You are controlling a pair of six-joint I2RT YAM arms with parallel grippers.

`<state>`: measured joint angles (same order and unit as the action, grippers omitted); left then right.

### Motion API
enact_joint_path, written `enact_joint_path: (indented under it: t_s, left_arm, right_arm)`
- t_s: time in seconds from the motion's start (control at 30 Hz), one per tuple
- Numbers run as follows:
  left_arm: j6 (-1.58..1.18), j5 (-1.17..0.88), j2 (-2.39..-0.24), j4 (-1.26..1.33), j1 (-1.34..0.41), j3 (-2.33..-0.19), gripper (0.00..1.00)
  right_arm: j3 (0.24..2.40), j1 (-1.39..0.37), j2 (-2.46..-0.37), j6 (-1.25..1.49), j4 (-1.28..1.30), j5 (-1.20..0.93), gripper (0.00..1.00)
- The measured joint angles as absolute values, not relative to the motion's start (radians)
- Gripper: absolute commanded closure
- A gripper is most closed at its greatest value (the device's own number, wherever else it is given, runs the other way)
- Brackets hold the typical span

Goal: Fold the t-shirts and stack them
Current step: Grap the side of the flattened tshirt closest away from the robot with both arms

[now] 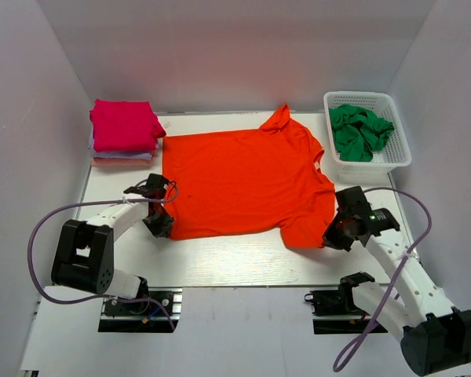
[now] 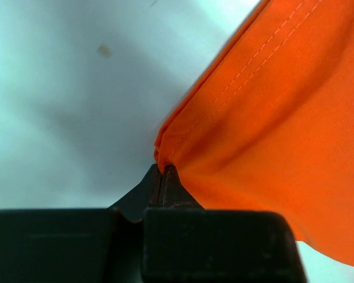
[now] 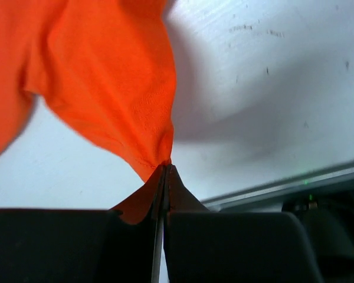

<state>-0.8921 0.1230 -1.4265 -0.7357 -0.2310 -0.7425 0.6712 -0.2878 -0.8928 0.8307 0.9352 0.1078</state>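
Across the middle of the tabletop (image 1: pixel 235 263) we see the orange-red t-shirt (image 1: pixel 247 181) spread nearly flat. Its hem faces the left edge and its collar the right edge, with one sleeve pointing to the far edge and the other to the near edge.

At the hem's near corner, the left fingers (image 1: pixel 161 223) are pressed together on the cloth. From the left wrist we see their tips (image 2: pixel 171 188) meet with no gap, and the stitched hem of the t-shirt (image 2: pixel 271 130) is pinched between them.

The right fingers (image 1: pixel 335 233) sit at the near sleeve. In the right wrist view they (image 3: pixel 178 191) are likewise clamped shut on a point of the orange-red fabric (image 3: pixel 106 76).

By the far left corner lies a stack of folded t-shirts (image 1: pixel 124 129), magenta on top with paler ones beneath. Near the far right corner stands a white basket (image 1: pixel 399 133), which holds a crumpled green t-shirt (image 1: pixel 359 131).
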Motion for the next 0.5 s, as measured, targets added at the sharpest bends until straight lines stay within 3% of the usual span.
enact_joint_path:
  t_s: [0.27,0.5]
  left_arm:
    - [-0.9,0.125,-1.372,-0.855,-0.231,-0.723,1.0]
    - [-0.879,0.123,-1.378,-0.905,-0.233,-0.778,1.0]
  right_arm:
    - [0.721,-0.287,-0.852,0.857,1.116,0.101,1.0]
    - [0.724,-0.288,-0.918,0.823,1.038,0.049,1.0]
